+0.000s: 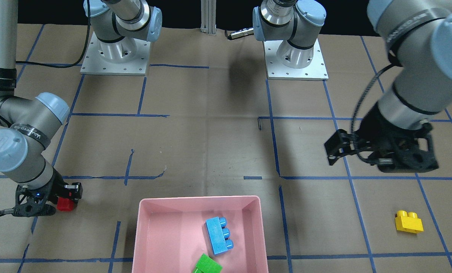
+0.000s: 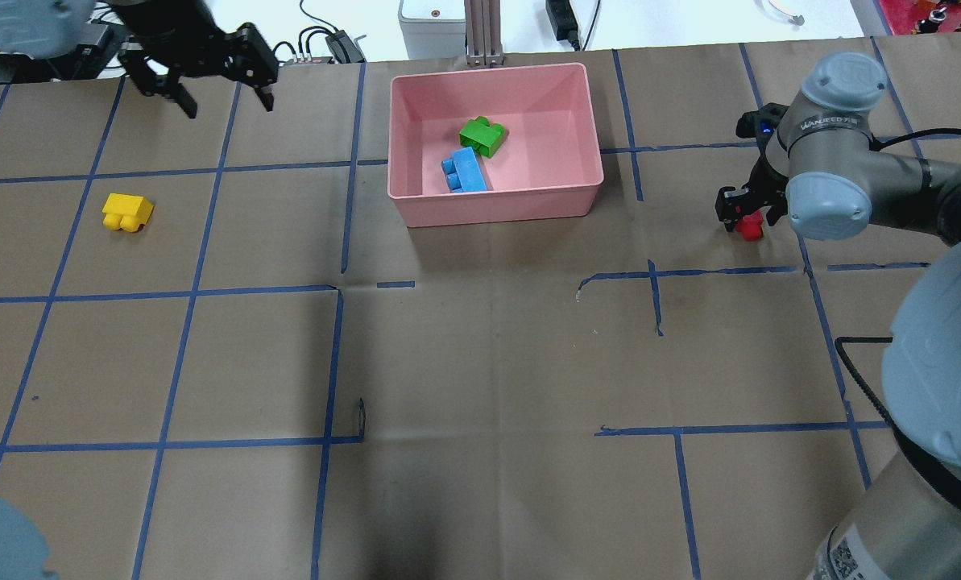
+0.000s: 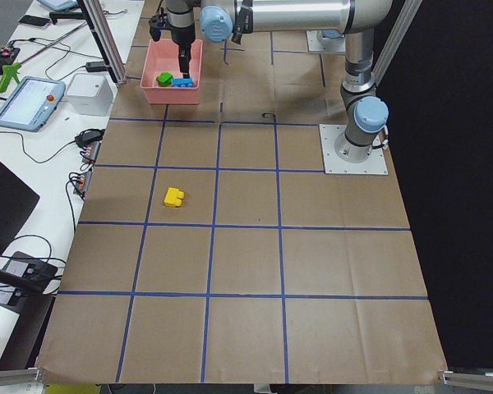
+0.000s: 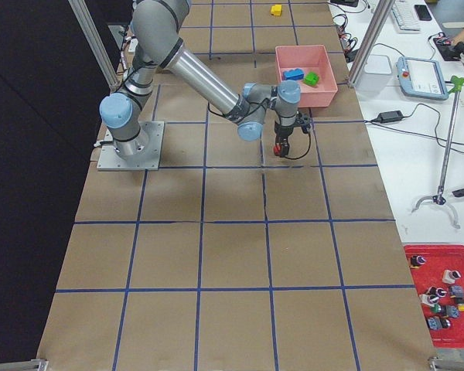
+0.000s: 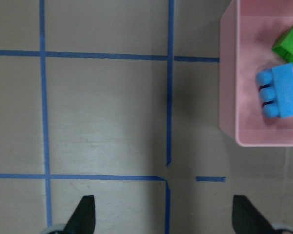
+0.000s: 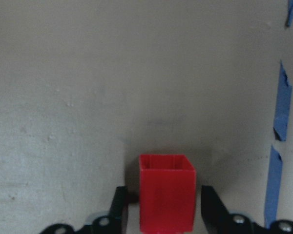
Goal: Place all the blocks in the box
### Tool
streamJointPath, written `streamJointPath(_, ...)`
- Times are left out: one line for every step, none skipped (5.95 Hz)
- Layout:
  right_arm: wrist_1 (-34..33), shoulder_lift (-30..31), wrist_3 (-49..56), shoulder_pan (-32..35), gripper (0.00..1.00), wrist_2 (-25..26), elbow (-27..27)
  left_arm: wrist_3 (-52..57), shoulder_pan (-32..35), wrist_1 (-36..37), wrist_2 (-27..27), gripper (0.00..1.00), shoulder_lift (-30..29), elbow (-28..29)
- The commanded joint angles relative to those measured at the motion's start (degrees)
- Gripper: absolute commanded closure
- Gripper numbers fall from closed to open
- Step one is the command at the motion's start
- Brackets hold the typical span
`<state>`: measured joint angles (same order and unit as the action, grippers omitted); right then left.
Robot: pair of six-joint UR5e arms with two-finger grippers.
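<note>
The pink box (image 2: pixel 496 211) stands at the table's far edge with the light-blue block (image 2: pixel 464 171) and the green block (image 2: pixel 482 135) lying in it. The red block (image 2: pixel 748 229) sits on the table to the box's right. My right gripper (image 2: pixel 742 221) is lowered over it. In the right wrist view the red block (image 6: pixel 166 195) stands between the open fingers (image 6: pixel 118 207), with narrow gaps on both sides. The yellow block (image 2: pixel 126 213) lies alone at far left. My left gripper (image 2: pixel 226 101) hangs open and empty, high above the table, left of the box and beyond the yellow block.
The table is brown paper with a blue tape grid. Both arm bases (image 1: pixel 116 49) (image 1: pixel 296 53) are bolted on the robot's side. An aluminium post (image 2: pixel 480 32) rises just behind the box. Devices and cables lie on the white bench beyond the table's far edge.
</note>
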<state>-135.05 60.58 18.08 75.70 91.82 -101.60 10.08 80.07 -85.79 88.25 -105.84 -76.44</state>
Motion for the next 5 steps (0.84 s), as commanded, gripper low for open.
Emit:
streamJointPath(0.05,0.33,0.03,-0.03,0.97,-0.23,0.00,18.73,-12.25,1.49,-0.09,0.01,-0.58,-1.61)
streamJointPath(0.40,2.07,0.03,-0.03,0.97,0.29,1.66,29.97,-15.96,4.72,-0.09,0.01,-4.07,-0.56)
streamJointPath(6.06,4.79,0.03,0.49,0.97,0.38,7.07,46.87,-18.95,6.67,-0.09,0.01,-8.28,1.10)
streamJointPath(15.60,5.25,0.03,2.15,0.97,-0.66,16.61,61.05,-19.42,8.52,0.00,0.01,-11.28,3.64)
streamJointPath(23.18,4.21,-0.58,6.26,0.97,-1.37,25.84,75.03,-19.42,8.53,0.00,0.01,-12.97,4.80)
